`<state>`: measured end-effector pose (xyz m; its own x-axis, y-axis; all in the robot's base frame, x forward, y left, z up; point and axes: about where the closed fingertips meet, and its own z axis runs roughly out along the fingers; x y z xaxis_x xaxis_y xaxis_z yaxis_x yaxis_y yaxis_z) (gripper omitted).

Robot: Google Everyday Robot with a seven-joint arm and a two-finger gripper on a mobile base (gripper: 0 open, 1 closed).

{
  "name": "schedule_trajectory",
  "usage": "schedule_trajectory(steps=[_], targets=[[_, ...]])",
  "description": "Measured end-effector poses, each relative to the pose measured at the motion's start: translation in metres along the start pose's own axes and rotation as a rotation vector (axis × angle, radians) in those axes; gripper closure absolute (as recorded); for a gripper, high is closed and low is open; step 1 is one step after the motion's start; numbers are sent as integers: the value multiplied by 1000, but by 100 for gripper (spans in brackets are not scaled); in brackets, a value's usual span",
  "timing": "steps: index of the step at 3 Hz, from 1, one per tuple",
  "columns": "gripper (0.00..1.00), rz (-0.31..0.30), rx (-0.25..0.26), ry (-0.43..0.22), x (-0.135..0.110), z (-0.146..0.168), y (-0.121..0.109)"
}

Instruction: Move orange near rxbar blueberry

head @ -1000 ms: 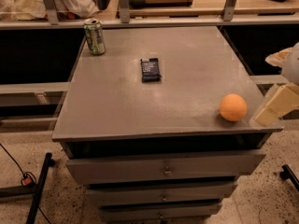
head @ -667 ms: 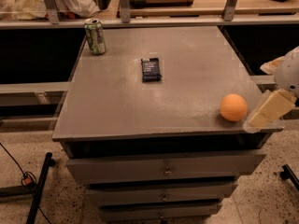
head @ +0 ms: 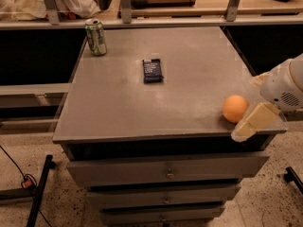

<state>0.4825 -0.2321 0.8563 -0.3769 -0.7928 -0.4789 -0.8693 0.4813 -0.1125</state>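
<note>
The orange [head: 235,108] sits on the grey table top [head: 142,108] near its front right corner. The rxbar blueberry [head: 152,70], a flat dark navy bar, lies near the middle of the table's far half, well to the left of and beyond the orange. My gripper [head: 253,103] comes in from the right edge, just right of the orange and at its level. It is open and empty, with one pale finger [head: 251,122] in front of and beside the orange and the other finger's tip [head: 259,79] behind it.
A green drink can [head: 96,37] stands at the table's far left corner. The table is a drawer cabinet with its front edge [head: 165,134] close to the orange. A shelf rail [head: 142,22] runs behind the table. A black stand leg [head: 40,183] is on the floor at left.
My gripper has moved left toward the orange, its front finger now beside the fruit. The orange, bar and can have not moved.
</note>
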Motion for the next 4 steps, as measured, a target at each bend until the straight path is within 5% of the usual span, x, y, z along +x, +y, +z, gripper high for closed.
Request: schedule_trajectory(steps=[1, 2, 4], targets=[[0, 2, -17, -30, -3, 17, 3], [16, 0, -24, -58, -9, 30, 4], [71, -2, 4, -69, -12, 36, 3]])
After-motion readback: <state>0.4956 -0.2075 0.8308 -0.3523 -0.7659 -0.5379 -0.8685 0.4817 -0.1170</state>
